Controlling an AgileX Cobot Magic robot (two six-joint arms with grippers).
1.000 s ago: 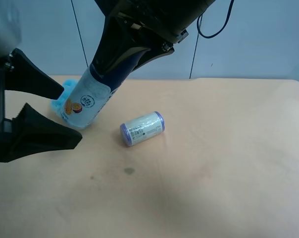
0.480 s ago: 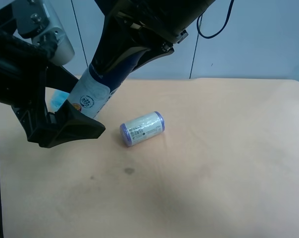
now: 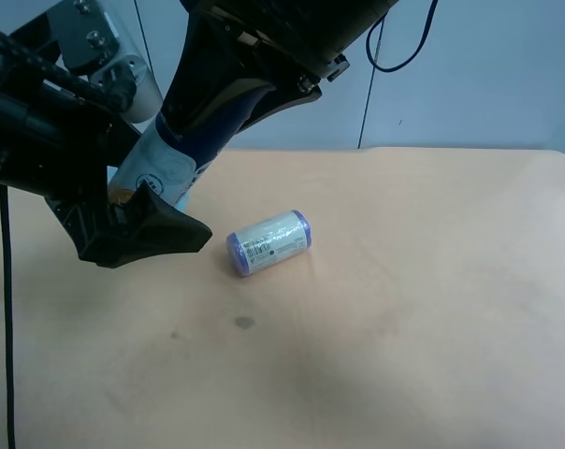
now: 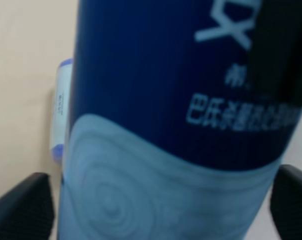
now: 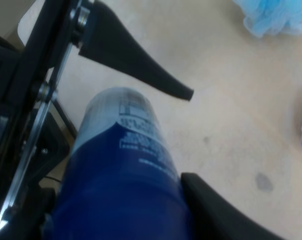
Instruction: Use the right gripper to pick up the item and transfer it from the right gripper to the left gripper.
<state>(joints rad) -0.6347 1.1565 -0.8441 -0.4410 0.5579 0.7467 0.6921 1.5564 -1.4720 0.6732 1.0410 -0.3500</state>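
Note:
The item, a slim bottle (image 3: 159, 166) with a navy upper part and a white and pale-blue label, hangs tilted above the table. My right gripper (image 3: 228, 92) is shut on its upper part; the right wrist view shows the bottle (image 5: 123, 165) between its jaws. My left gripper (image 3: 133, 192), at the exterior high view's left, is open, with one wedge finger (image 3: 161, 234) below the bottle's lower end. In the left wrist view the bottle (image 4: 161, 110) fills the space between the two fingertips (image 4: 21, 207), near both of them.
A short cream roll with purple ends (image 3: 268, 241) lies on the tan table (image 3: 404, 309) just right of the grippers; it also shows in the left wrist view (image 4: 60, 115). A fluffy light-blue sponge (image 5: 276, 15) lies on the table behind the bottle.
My left gripper has moved up and to the right, from beside the bottle to around its lower end. The right gripper has lifted the bottle slightly.

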